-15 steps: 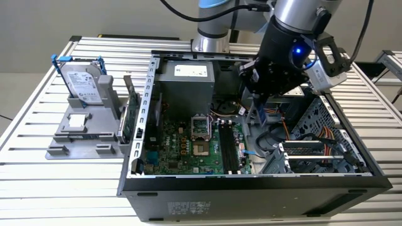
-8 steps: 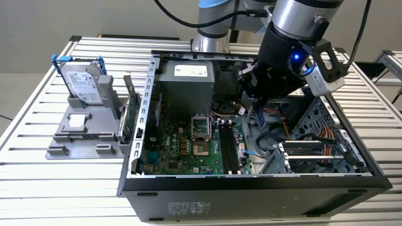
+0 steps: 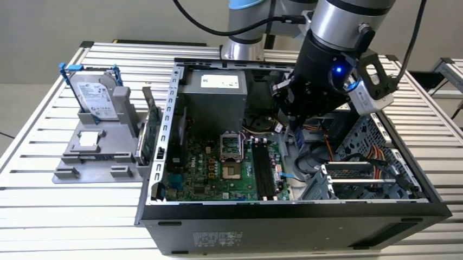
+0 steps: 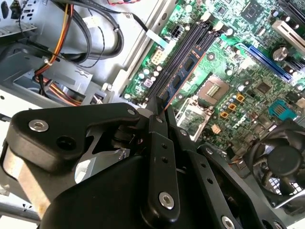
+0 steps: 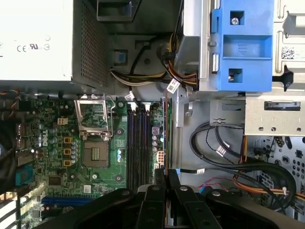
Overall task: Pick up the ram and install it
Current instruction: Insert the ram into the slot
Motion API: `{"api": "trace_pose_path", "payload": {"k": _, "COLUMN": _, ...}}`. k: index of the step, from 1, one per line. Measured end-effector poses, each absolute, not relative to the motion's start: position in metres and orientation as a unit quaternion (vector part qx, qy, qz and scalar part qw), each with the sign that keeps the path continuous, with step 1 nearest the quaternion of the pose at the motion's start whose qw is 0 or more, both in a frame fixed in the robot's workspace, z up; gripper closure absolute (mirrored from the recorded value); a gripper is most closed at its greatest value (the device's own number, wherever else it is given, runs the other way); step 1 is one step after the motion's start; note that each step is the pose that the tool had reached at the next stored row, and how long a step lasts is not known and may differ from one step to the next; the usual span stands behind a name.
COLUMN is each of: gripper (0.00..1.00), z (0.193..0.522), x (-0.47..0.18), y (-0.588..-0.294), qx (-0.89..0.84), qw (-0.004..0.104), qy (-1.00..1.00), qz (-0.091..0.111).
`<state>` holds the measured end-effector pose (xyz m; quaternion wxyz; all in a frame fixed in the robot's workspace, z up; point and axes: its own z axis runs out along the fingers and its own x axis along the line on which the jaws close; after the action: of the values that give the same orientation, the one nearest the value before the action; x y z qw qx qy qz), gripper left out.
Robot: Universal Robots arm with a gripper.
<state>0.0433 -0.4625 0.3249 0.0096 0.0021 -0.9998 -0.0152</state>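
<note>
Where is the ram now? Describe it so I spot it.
Inside the open computer case, find the arm's black claw. The ram is the thin stick it grips over the motherboard's black slots; unlike them, it is bluish with dark chips.

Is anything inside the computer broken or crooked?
Nothing looks broken or spilled. The claw holds the ram above the motherboard, and it runs the same way as the memory slots, not askew.

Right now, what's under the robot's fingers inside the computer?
The fingers pinch the ram above the green motherboard, close to its black memory slots. The fingers cover the ram's gripped end and the slots' near ends.
</note>
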Motion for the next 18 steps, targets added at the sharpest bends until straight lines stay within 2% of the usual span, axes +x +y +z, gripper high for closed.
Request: {"api": "trace_pose_path", "payload": {"k": 18, "gripper": 1.00, "z": 0.307, "x": 0.041, "y": -0.465, "qx": 0.002, "qw": 0.010, "qy": -1.000, "qz": -0.015}}
